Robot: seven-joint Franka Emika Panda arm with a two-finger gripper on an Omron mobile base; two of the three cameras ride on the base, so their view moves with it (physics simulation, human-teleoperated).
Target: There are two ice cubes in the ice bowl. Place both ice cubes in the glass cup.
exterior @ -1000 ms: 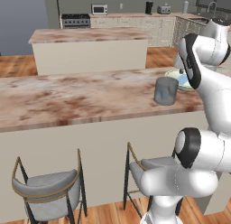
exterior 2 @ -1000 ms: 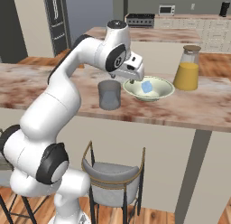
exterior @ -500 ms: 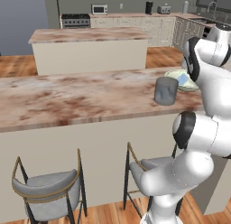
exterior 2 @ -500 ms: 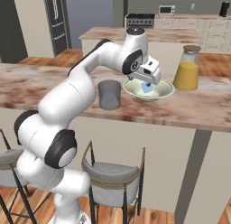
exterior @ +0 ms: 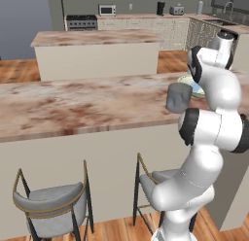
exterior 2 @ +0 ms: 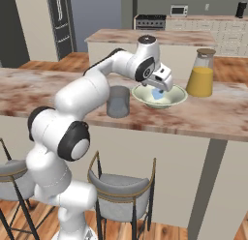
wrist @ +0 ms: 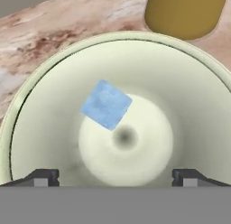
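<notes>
The pale green-cream ice bowl (wrist: pixel 31 92) lies right under my gripper (wrist: pixel 115 176), whose two fingertips stand wide apart, open with nothing between them. One pale blue ice cube (wrist: pixel 106 104) rests on the bowl's floor, a little left of centre and ahead of the fingers. From the right base view the gripper (exterior 2: pixel 160 86) hangs just over the ice bowl (exterior 2: pixel 180 95), with the ice cube (exterior 2: pixel 158 94) below it. The grey glass cup (exterior 2: pixel 118 102) stands upright on the counter beside the bowl, to its left. In the left base view the glass cup (exterior: pixel 178 97) sits in front of the ice bowl (exterior: pixel 185 80), partly hidden by my arm.
A tall jug of orange liquid (exterior 2: pixel 201 80) stands close to the bowl's right side, and it is the jug (wrist: pixel 185 13) just past the rim in the hand view. The marble counter (exterior 2: pixel 223 115) runs wide to both sides. Stools (exterior 2: pixel 121 190) stand below its front edge.
My hand has swung right from near the cup and dropped lower over the ice bowl. The jaws stayed open. Cup, bowl and jug have not moved.
</notes>
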